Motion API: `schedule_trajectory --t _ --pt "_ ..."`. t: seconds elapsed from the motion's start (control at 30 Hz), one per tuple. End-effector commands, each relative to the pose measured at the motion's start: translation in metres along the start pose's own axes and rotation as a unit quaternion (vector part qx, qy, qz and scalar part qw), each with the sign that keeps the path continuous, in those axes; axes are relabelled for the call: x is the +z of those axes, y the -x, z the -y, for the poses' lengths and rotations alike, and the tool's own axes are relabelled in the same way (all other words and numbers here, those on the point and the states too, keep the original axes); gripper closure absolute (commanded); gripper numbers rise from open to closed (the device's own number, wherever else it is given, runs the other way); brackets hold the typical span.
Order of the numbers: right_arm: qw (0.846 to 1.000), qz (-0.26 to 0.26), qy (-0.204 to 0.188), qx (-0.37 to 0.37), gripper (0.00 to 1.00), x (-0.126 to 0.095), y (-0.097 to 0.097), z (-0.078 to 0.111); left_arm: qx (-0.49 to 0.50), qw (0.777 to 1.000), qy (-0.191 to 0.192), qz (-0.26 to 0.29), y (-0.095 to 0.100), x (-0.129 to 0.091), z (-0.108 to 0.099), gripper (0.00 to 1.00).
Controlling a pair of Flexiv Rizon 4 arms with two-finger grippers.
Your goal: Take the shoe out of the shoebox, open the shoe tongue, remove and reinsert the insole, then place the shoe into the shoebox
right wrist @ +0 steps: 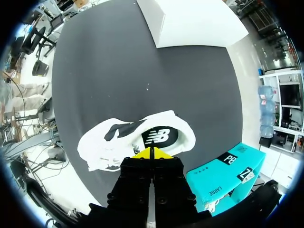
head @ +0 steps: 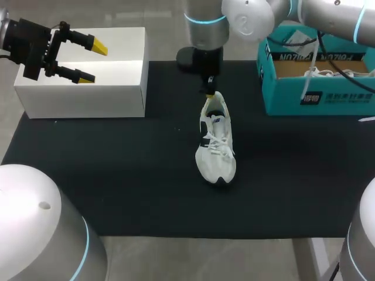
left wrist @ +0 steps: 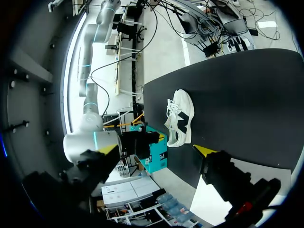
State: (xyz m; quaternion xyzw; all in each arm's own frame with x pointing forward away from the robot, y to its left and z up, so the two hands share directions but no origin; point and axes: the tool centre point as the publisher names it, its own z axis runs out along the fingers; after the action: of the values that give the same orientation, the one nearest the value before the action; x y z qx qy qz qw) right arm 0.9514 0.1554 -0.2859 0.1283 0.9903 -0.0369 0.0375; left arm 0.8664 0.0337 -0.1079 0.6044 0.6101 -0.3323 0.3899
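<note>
We log the right claw [head: 209, 89] closed, seemingly pinching the heel of the shoe [head: 215, 146], whose length runs toe-away from it; left claw [head: 92, 62] gapes empty, well apart.

My left end effector [head: 94, 62] gapes; right end effector [right wrist: 152, 153] pinched closed.

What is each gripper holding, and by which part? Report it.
Right gripper: shut on the heel rim of the white lace-up sneaker, it appears. Left gripper: open, holding nothing.
</note>
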Motion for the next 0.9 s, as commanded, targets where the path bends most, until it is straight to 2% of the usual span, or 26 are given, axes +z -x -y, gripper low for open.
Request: schedule_trajectory --t 0.03,0.1,0.23,0.27,0.3,0.43,0.53,0.67,0.9 --pt "1.000 -0.007 0.005 -0.005 0.66 0.007 0.014 -0.001 0.000 1.000 -0.001 -0.002 0.000 -0.001 -0.001 0.00" --pt "1.000 -0.008 0.015 -0.010 0.57 0.012 0.021 -0.002 0.000 1.000 -0.001 -0.002 0.000 -0.001 -0.001 0.00" --pt "1.000 -0.004 0.017 -0.024 0.47 0.023 0.033 -0.003 0.000 1.000 -0.001 -0.002 0.000 -0.001 -0.001 0.00" --pt "0.999 -0.002 0.019 -0.028 0.36 0.025 0.035 -0.003 0.000 1.000 -0.001 -0.002 0.000 -0.001 -0.001 0.00" --pt "0.999 0.000 0.018 -0.030 0.29 0.027 0.036 -0.003 0.000 1.000 -0.001 -0.002 0.000 -0.001 -0.001 0.00" --pt "0.999 0.006 0.016 -0.031 0.11 0.035 0.045 -0.001 0.000 1.000 -0.001 -0.002 0.000 -0.001 -0.001 0.00" --pt "0.999 0.008 0.018 -0.031 0.11 0.041 0.051 -0.001 0.000 1.000 -0.001 -0.002 0.000 -0.001 -0.001 0.00" --pt "0.999 0.009 0.018 -0.032 0.05 0.055 0.061 0.000 0.000 1.000 -0.001 -0.002 0.000 -0.001 -0.001 0.00" --pt "0.999 0.003 0.021 -0.025 0.07 0.084 0.073 -0.001 0.000 1.000 -0.001 -0.002 0.000 -0.001 -0.001 0.00"
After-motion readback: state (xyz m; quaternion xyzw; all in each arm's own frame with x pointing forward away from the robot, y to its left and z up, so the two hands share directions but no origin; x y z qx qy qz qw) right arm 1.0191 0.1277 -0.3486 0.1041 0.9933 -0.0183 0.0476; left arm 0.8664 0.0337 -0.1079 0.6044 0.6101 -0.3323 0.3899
